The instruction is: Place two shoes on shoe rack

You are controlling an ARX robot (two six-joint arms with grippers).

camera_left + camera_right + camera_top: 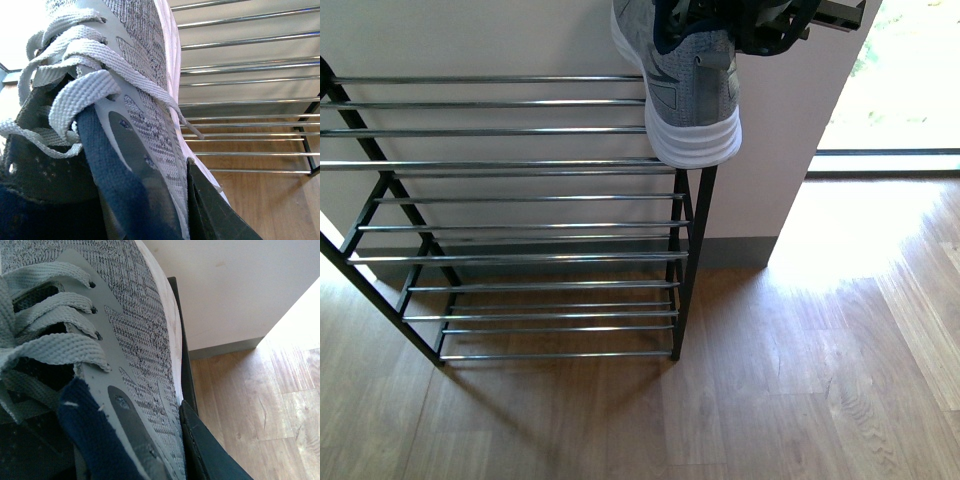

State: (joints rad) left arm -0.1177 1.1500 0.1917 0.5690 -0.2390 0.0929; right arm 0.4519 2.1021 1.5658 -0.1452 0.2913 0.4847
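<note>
Two grey knit sneakers (145,95) (135,325): left end effector (145,210) pinches one, right end effector (145,450) the other.

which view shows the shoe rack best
Front view: the shoe rack shows nearly whole, all tiers and frame. Left wrist view catches only some rods beside the sneaker; right wrist view only its black post.

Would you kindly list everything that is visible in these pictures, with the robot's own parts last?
shoe rack: one, black frame with chrome rods, against the wall.
sneaker: one in front view, grey, white sole, heel-down over rack's right end; each wrist view shows a grey sneaker, perhaps a second.
wall: one, white, behind rack.
floor: brown wood, under rack.
window: one, bright, far right.
left gripper finger: one seen, black, against sneaker.
right gripper finger: one seen, black, against sneaker.
</note>
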